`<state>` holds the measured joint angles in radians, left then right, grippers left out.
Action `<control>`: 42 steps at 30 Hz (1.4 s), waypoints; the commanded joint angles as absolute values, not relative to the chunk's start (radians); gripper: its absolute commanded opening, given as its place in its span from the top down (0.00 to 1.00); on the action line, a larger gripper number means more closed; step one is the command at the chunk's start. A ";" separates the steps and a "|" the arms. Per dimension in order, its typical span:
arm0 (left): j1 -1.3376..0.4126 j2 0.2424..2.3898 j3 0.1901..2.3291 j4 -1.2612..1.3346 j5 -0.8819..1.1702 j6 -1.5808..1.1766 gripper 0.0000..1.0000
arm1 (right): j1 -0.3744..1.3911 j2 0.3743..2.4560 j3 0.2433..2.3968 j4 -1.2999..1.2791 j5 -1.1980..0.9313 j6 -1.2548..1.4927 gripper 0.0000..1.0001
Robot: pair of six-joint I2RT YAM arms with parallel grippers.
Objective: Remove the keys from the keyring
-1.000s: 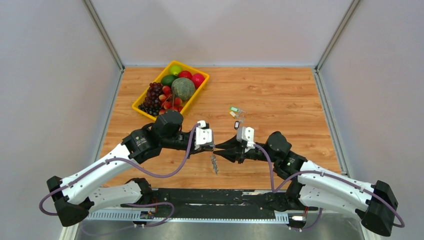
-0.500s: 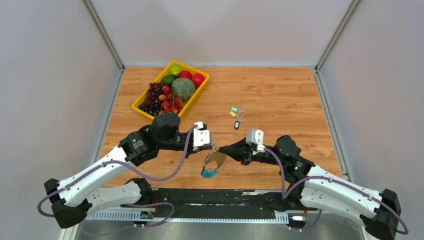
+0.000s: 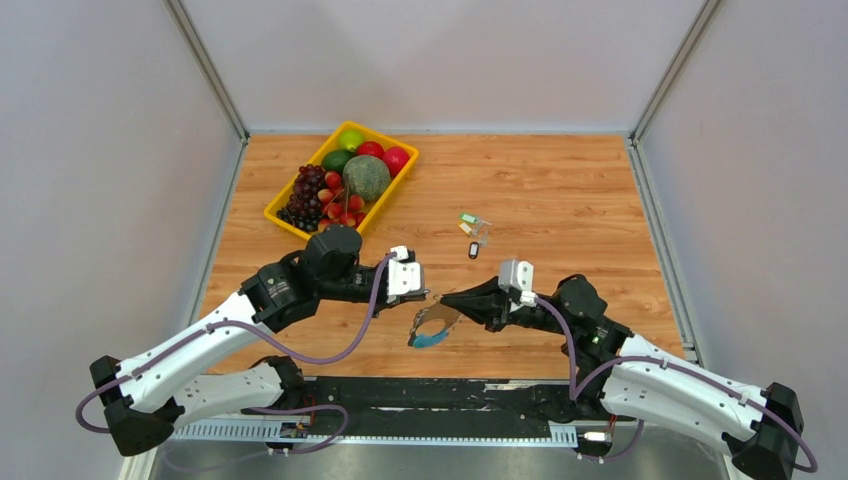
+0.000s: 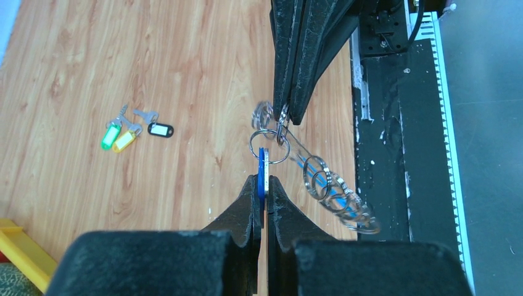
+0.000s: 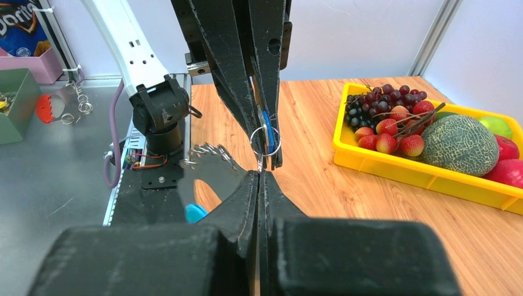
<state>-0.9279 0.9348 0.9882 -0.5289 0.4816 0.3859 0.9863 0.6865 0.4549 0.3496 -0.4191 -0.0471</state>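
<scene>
The keyring [image 3: 432, 322], a floppy silver loop with a blue section, hangs between my two grippers above the table's near edge. My left gripper [image 3: 427, 296] is shut on a blue-tagged key [image 4: 263, 172] that hangs on a small ring [image 4: 269, 145]. My right gripper [image 3: 446, 298] is shut on the keyring where that ring joins; the loop [image 4: 333, 191] dangles below it. In the right wrist view my right gripper [image 5: 260, 174] is pinched shut, with the loop [image 5: 213, 163] to its left. Green [image 4: 111, 137], yellow [image 4: 124, 141] and black-tagged [image 4: 160, 130] keys lie loose on the table.
A yellow fruit tray [image 3: 283, 218] with grapes, melon and other fruit stands at the back left. The loose keys [image 3: 471, 224] lie just behind the grippers. The black base rail [image 3: 440, 392] runs along the near edge.
My right arm has drawn back to the right. The keyring, hanging edge-on before, has swung open into a flat loop between the grippers. My left gripper has barely moved.
</scene>
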 commanded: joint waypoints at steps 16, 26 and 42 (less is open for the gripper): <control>-0.927 0.946 0.974 -0.483 0.539 0.421 1.00 | 0.992 0.673 0.398 0.620 -0.321 0.112 1.00; -0.927 0.946 0.974 -0.485 0.546 0.423 1.00 | 0.992 0.679 0.406 0.636 -0.265 0.156 1.00; -0.927 0.916 0.984 -0.485 0.494 0.425 1.00 | 0.992 0.678 0.443 0.415 -0.086 0.287 1.00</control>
<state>-0.9276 0.9497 0.9710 -0.5079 0.4877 0.4038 0.9951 0.6815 0.4019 0.4545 -0.1741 0.2398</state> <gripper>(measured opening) 0.026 0.005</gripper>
